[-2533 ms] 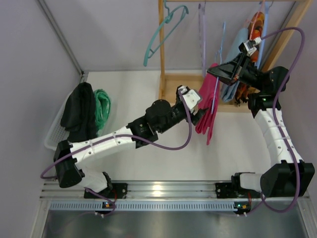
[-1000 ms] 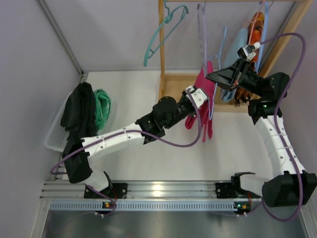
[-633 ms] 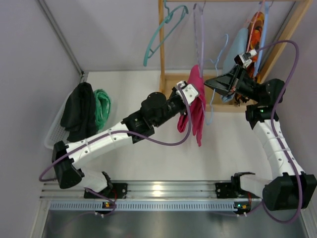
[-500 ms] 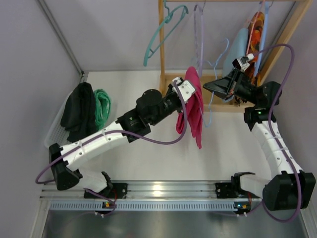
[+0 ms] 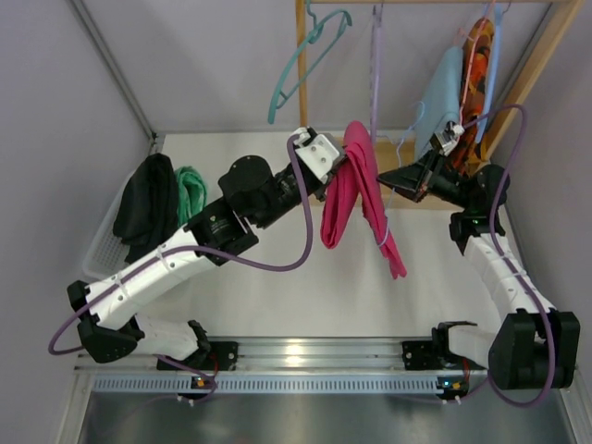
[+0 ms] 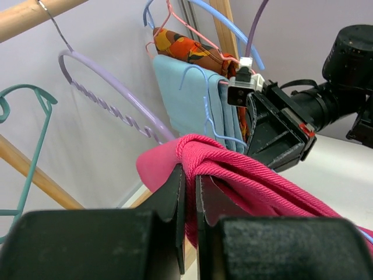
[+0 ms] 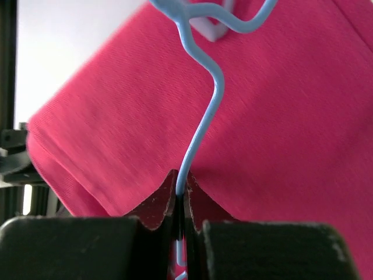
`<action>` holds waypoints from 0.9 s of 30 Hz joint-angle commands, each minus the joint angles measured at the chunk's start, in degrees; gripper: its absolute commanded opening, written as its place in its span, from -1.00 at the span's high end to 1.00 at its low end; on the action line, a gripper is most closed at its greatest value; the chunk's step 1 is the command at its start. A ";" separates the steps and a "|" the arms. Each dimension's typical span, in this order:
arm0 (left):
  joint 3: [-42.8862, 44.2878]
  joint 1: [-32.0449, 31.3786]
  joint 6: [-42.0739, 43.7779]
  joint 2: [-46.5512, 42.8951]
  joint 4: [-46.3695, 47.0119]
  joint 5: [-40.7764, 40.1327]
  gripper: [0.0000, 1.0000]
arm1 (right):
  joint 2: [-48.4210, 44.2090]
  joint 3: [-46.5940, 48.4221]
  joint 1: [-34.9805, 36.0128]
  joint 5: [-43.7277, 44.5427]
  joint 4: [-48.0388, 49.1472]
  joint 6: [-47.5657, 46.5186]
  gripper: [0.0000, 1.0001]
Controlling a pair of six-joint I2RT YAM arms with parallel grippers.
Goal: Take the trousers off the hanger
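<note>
magenta trousers point(image 6: 245, 175) pinched between left fingers point(image 6: 171, 201), hanger point(image 7: 201, 125) in right fingers point(image 7: 154, 205)

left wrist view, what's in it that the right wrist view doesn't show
Only left wrist: the left claw shut on the magenta pink trousers, plus a lilac hanger, light blue trousers and orange patterned trousers hanging behind. Both: the right claw pinching a blue hanger wire, and those magenta pink trousers.
</note>
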 commanded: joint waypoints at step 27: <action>8.34 26.58 -17.54 -12.17 2.97 11.08 1.00 | 1.75 2.54 -0.69 2.72 -30.75 -36.24 1.00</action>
